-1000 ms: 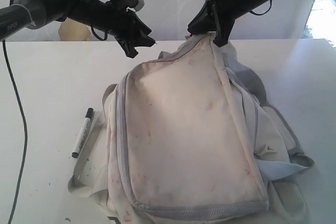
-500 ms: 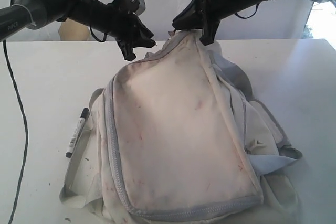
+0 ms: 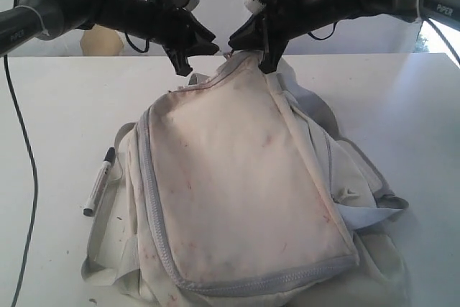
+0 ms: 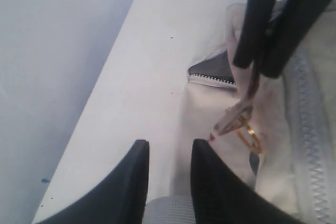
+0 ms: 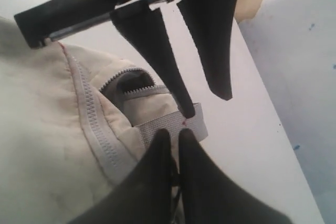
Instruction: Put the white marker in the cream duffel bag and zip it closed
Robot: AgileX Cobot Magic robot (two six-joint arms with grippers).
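The cream duffel bag point(image 3: 237, 185) lies on the white table, its far end lifted. My right gripper point(image 3: 253, 52) is shut on that far end, next to the grey zipper point(image 5: 97, 129) and a short zipper gap point(image 5: 128, 82). A zipper pull with a gold ring point(image 4: 239, 124) dangles below its fingers. My left gripper point(image 3: 198, 59) stands open right beside it; a grey webbing tab point(image 5: 168, 127) lies below its fingertips. The white marker point(image 3: 98, 181) with its black cap lies on the table left of the bag, apart from both grippers.
A black cable point(image 3: 29, 163) hangs along the table's left side. The table's far edge meets a pale wall just behind the grippers. Loose grey straps point(image 3: 374, 210) spread from the bag's right side.
My right gripper has dragged the bag's far end to the left, toward the left gripper. The whole bag slid left, and the marker shifted left with it.
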